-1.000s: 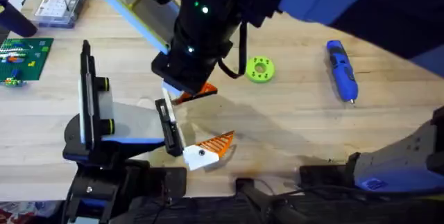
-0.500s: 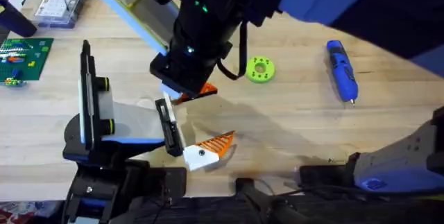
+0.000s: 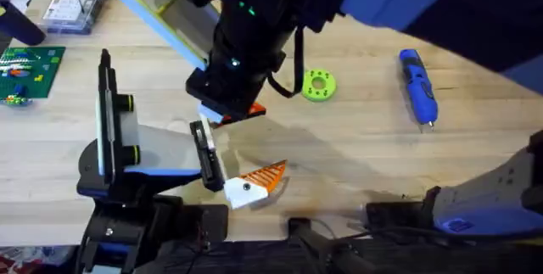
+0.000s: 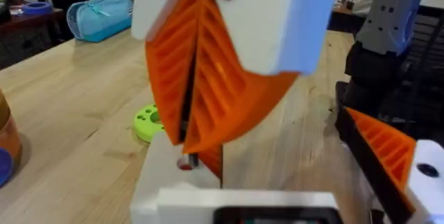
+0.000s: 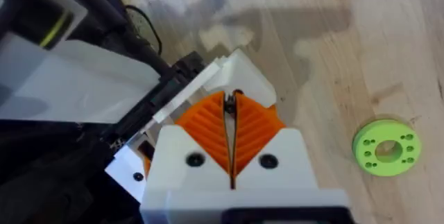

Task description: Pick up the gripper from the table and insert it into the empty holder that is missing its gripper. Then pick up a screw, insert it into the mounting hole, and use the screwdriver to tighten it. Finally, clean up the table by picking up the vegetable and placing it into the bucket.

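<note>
The small orange ribbed gripper finger on its white base block (image 3: 254,181) lies at the overhead frame's lower centre, against the black holder (image 3: 204,156). Our right claw (image 5: 231,116) has its orange pads pressed together on a thin dark screw. Our left claw is open. The blue pen-shaped screwdriver (image 3: 417,85) rests on the wooden counter (image 3: 356,147) upper right, beside a green disc (image 3: 318,85).

table (image 3: 356,147): pale wood grain | gripper (image 3: 257,181), just beside the holder (image 3: 205,155): orange ribbed finger, white base, dark hole | holder: white with black trim | screwdriver (image 3: 417,86): blue, black trim, silver tip | ring (image 3: 318,85), between holder and screwdriver: lime green, small holes | right hand (image 5: 231,123): white, orange ribbed pads
</note>
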Available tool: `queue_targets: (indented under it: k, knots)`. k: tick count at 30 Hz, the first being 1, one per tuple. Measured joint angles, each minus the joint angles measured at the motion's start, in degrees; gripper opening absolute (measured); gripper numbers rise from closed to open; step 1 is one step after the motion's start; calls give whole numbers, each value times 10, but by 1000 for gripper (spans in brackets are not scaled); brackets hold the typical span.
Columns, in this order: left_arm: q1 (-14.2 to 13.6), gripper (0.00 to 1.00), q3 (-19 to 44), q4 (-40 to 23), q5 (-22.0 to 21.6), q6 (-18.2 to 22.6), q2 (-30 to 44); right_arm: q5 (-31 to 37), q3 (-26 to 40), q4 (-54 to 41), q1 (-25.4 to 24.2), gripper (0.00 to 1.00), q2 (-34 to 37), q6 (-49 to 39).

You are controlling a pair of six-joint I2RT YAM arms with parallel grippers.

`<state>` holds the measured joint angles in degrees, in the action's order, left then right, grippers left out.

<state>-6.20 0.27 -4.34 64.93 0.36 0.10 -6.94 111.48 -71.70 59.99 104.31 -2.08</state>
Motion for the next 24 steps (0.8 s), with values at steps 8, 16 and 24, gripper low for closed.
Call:
queue_targets:
  k: [8, 16, 24]
  knots:
    - [0, 991, 0, 0, 0, 0, 0, 0, 0, -3, 0, 9, 0, -11]
    - [0, 991, 0, 0, 0, 0, 0, 0, 0, -3, 0, 9, 0, -21]
    - [0, 991, 0, 0, 0, 0, 0, 0, 0, -2, 0, 9, 0, -35]
